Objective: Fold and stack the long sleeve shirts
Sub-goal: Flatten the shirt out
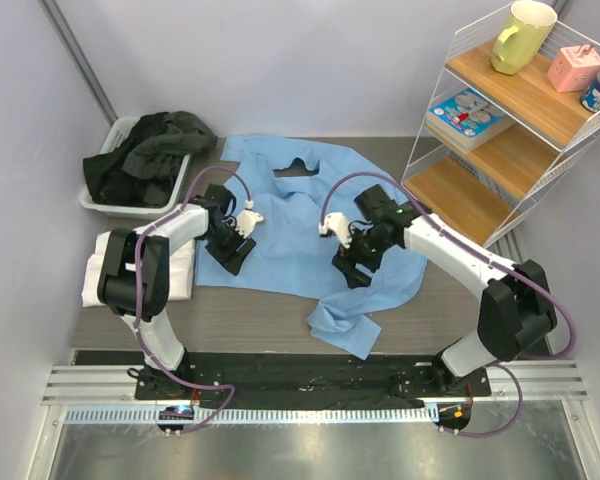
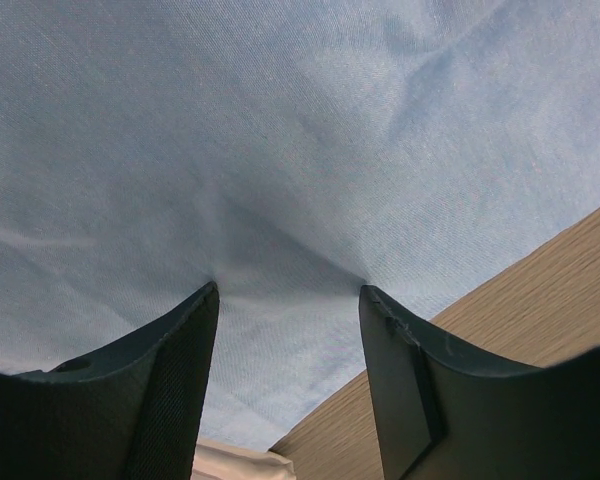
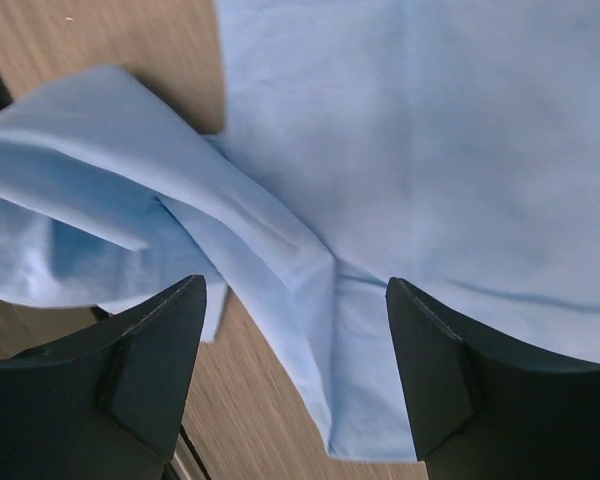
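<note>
A light blue long sleeve shirt (image 1: 300, 215) lies spread on the wooden table, one sleeve bunched toward the near edge (image 1: 345, 325). A white shirt (image 1: 183, 268) lies folded at the left, under my left arm; its edge (image 2: 235, 462) shows in the left wrist view. My left gripper (image 1: 230, 252) (image 2: 288, 292) is open, its fingertips (image 2: 205, 300) pressed onto the blue cloth near its left hem, which puckers between them. My right gripper (image 1: 352, 266) (image 3: 295, 285) hangs open over a folded strip of blue sleeve (image 3: 270, 240), holding nothing.
A white bin (image 1: 102, 197) of dark clothes (image 1: 150, 150) stands at the back left. A wire and wood shelf rack (image 1: 480, 190) at the right holds a yellow mug (image 1: 520, 35), a pink box (image 1: 575, 68) and a book (image 1: 467, 115). Bare wood (image 2: 540, 290) borders the blue shirt.
</note>
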### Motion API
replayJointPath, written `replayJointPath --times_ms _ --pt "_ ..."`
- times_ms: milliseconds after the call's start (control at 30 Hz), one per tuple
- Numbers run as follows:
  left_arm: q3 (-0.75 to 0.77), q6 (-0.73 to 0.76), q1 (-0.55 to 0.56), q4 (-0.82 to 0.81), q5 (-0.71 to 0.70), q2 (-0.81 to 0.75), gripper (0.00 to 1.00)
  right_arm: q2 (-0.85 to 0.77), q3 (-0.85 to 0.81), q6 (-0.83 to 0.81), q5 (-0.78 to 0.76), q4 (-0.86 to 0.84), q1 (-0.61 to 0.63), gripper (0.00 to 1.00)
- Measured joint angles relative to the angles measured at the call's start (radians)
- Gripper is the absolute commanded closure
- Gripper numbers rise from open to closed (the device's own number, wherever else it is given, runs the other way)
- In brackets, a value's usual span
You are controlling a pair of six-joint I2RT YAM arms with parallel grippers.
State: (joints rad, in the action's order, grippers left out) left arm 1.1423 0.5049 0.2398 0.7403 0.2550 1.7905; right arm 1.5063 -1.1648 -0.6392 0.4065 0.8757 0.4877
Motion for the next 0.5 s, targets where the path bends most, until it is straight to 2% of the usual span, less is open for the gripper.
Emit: replayJointPath --times_ms 133,233,267,333,367,433,467,500 --pt "0.003 -0.003 0.0 0.002 -0.001 0.003 0.4 0.04 0.026 0.02 -0.006 -0.045 0.102 0.21" --pt "0.005 -0.005 0.0 0.003 -0.002 0.005 0.4 0.08 0.035 0.015 -0.012 -0.062 0.135 0.34" --pt "0.006 -0.005 0.0 0.004 -0.002 0.006 0.4 0.09 0.037 0.009 -0.011 -0.061 0.143 0.42" --pt "0.008 -0.008 0.0 0.005 -0.002 0.007 0.4 0.109 0.037 -0.01 -0.002 -0.046 0.163 0.52" --pt "0.008 -0.008 0.0 0.005 -0.002 0.007 0.4 0.113 0.04 -0.019 0.007 -0.034 0.173 0.66" --pt "0.008 -0.011 0.0 0.004 -0.002 0.007 0.41 0.112 0.06 -0.042 0.021 -0.012 0.206 0.84" --pt "0.008 -0.012 0.0 0.004 -0.002 0.007 0.4 0.11 0.074 -0.049 0.026 -0.007 0.222 0.96" --pt "0.008 -0.013 0.0 0.004 -0.002 0.007 0.41 0.108 0.084 -0.056 0.031 -0.002 0.233 0.99"
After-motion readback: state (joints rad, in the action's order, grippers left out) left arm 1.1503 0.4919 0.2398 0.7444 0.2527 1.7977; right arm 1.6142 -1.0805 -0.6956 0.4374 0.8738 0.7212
